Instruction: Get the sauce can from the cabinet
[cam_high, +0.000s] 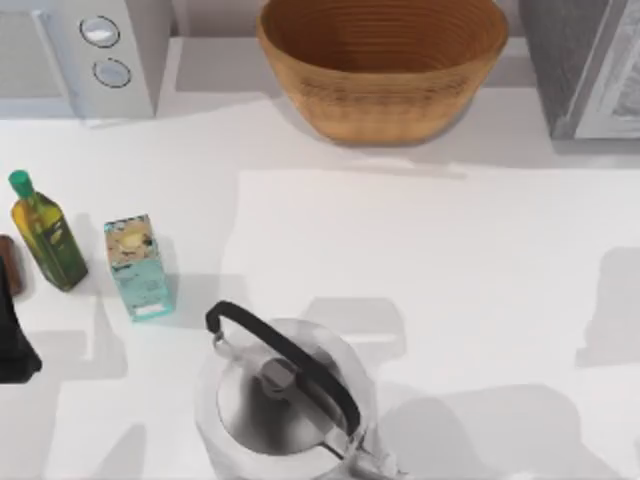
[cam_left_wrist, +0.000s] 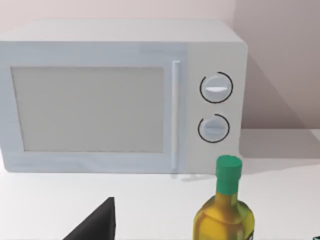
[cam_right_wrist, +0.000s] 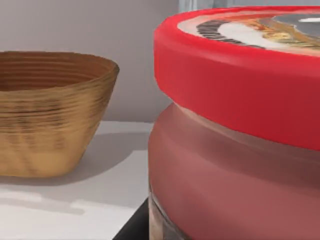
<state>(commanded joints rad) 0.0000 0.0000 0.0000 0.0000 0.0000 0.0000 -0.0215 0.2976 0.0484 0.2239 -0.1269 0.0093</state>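
— Fingers on the right arm: what are they doing?
— Right fingers (cam_right_wrist: 132, 227) look clamped on the sauce can (cam_right_wrist: 235, 125), by my reading. One dark finger lies against its lower side and the other is hidden behind it. The left fingers (cam_left_wrist: 97, 222) are apart and hold nothing, idle at the table's (cam_high: 450, 260) left edge near the oil bottle (cam_high: 45, 235).
— Where is the can?
— Right up against the right wrist camera, with the basket (cam_right_wrist: 47, 115) farther off. Whether its base is clear of the table I cannot tell. The cabinet (cam_high: 585, 65) stands at the far right corner.
— What could go wrong?
— The sides look smooth and round, and the grip seems low, so the can might tip or slip out during a quick swing. A careless path could also knock the basket or the kettle (cam_high: 285, 400) at the near edge.
— Any writing?
— None legible. The red lid has a pale centre with dark and orange print. The teal carton (cam_high: 138, 268) carries a pale picture, and the bottle's label is unreadable. The microwave (cam_left_wrist: 120, 95) has two plain dials.
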